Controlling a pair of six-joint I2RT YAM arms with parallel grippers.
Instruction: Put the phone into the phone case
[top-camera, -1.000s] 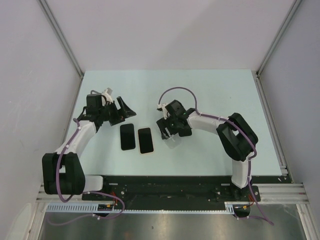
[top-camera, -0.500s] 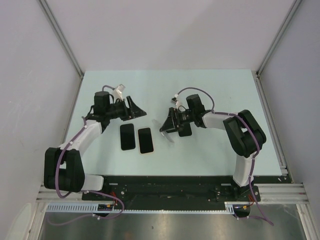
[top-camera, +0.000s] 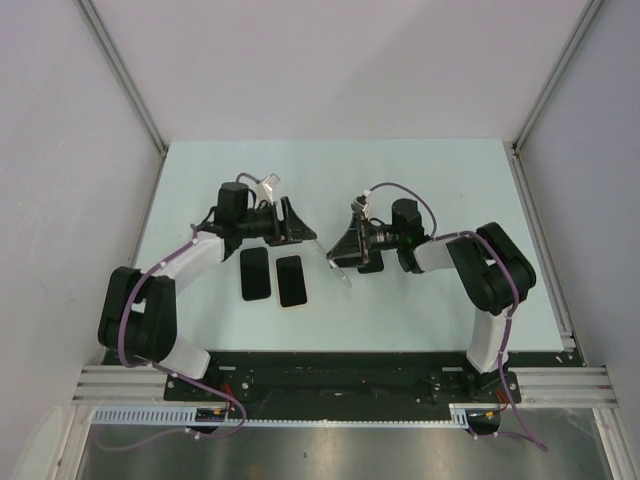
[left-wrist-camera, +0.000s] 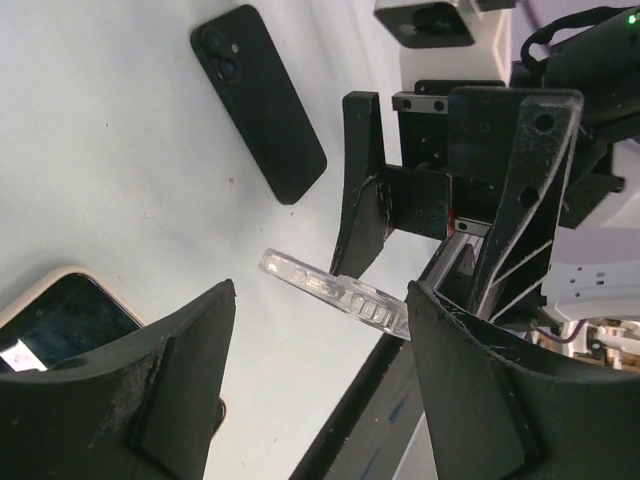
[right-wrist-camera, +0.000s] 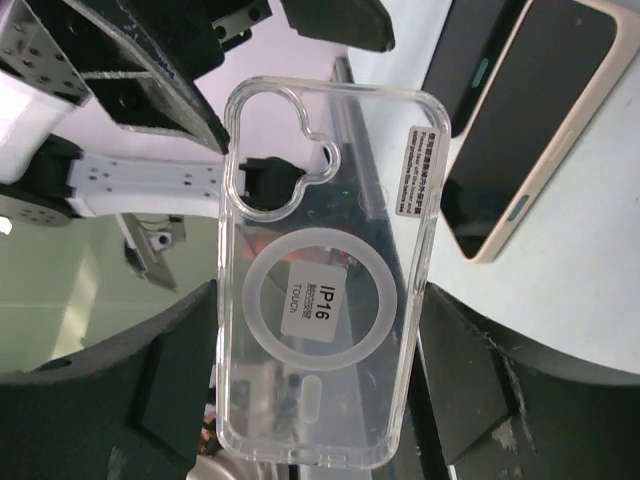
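A clear phone case (right-wrist-camera: 318, 290) with a white ring and an "IP16" sticker stands between the fingers of my right gripper (right-wrist-camera: 320, 385), which is shut on its long edges. In the top view the right gripper (top-camera: 342, 252) holds the case (top-camera: 341, 270) tilted above the table, right of the phones. A black phone (top-camera: 255, 272) lies back-up next to a beige-rimmed phone (top-camera: 291, 280) lying screen-up. My left gripper (top-camera: 305, 232) hovers just behind the phones, open and empty. In the left wrist view the left gripper (left-wrist-camera: 320, 345) faces the case's edge (left-wrist-camera: 335, 292).
The phones lie side by side on the pale green table (top-camera: 420, 180), near its front middle. Grey walls and metal posts enclose the back and sides. The black base rail (top-camera: 340, 375) runs along the near edge.
Both grippers have moved. The left one moved right, its jaws narrowing a little. The right one turned, with the case staying in its grip.
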